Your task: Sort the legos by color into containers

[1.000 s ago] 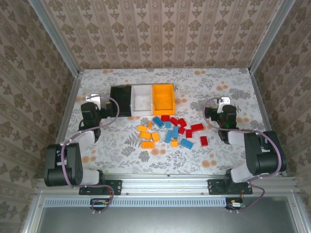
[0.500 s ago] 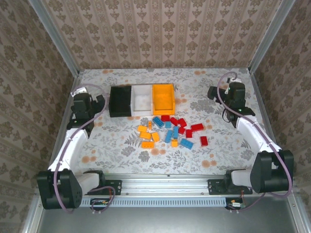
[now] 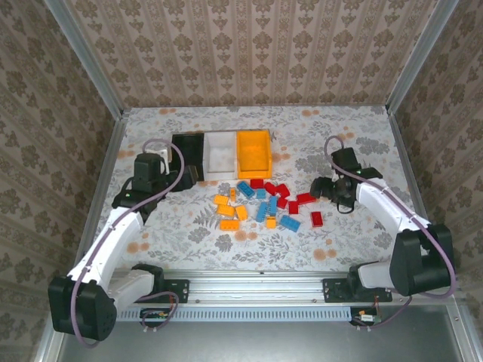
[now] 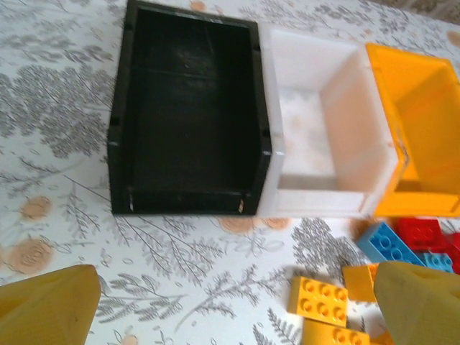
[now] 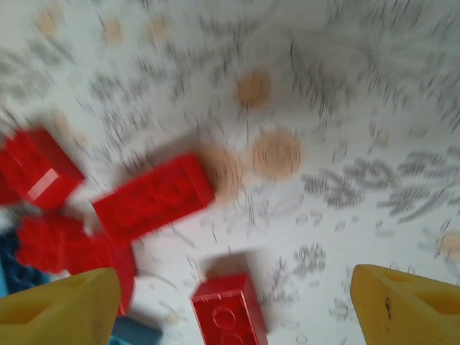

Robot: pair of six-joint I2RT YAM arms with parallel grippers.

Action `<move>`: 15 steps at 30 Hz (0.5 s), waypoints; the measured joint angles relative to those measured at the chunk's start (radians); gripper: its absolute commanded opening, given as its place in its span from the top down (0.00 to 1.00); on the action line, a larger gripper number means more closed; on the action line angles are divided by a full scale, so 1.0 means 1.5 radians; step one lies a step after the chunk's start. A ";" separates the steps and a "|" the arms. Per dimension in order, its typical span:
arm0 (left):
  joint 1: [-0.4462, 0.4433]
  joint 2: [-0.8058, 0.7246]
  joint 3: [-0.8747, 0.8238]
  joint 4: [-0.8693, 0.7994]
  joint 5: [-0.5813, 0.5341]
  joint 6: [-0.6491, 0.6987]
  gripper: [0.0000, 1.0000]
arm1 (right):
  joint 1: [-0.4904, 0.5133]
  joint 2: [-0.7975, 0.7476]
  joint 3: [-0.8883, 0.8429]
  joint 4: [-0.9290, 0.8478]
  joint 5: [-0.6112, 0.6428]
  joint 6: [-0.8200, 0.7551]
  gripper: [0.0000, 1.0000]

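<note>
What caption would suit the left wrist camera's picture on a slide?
Left gripper, open, facing the black bin, white bin, orange bin and loose orange bricks.

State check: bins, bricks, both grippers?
Black bin: upright, empty.
White bin: upright, empty.
Orange bin: upright, empty.
Bricks: loose in a mixed pile in front of the bins, none sorted.
Left gripper: open, empty, near the black bin.
Right gripper: open, empty, over red bricks.
</note>
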 measured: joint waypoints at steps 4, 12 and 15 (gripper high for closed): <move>0.000 -0.019 -0.012 -0.021 0.020 -0.007 0.00 | 0.031 0.029 -0.024 -0.010 0.000 0.003 0.25; 0.001 -0.055 -0.018 -0.030 0.036 -0.012 0.00 | 0.070 0.091 -0.042 0.004 0.000 0.006 0.33; 0.005 -0.056 -0.021 -0.030 0.041 -0.015 0.00 | 0.070 0.103 -0.049 0.013 0.000 0.008 0.36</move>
